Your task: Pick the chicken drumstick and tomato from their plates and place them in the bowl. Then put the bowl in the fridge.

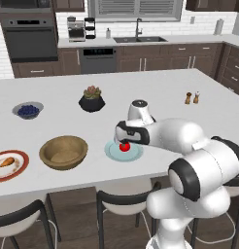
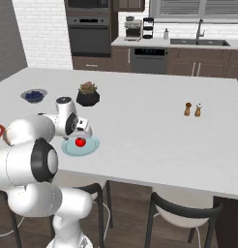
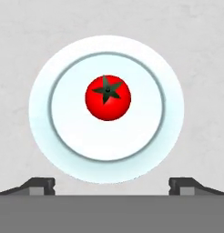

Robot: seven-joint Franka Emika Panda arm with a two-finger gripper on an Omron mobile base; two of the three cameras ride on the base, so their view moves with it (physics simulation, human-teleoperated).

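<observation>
The red tomato [image 1: 124,147] [image 2: 81,142] [image 3: 108,98] sits stem-up near the middle of the pale blue plate [image 1: 137,154] [image 2: 93,147] [image 3: 170,132] by the island's front edge. My gripper [image 1: 125,141] [image 2: 81,136] [image 3: 112,184] hovers just above it, pointing straight down, open, its fingertips [image 3: 41,184] spread wide and clear of the tomato. The wooden bowl [image 1: 52,162] stands empty to the plate's left. Further left, the chicken drumstick [image 1: 6,162] lies on the red-rimmed white plate [image 1: 22,168]. The fridge is out of view.
A grey bowl of blueberries [image 1: 28,110] [image 2: 34,95] and a black plant pot [image 1: 92,99] [image 2: 87,96] stand further back on the island. Salt and pepper shakers [image 1: 192,97] [image 2: 192,109] are off to the right. Dark stools [image 1: 122,198] [image 2: 184,210] line the front edge.
</observation>
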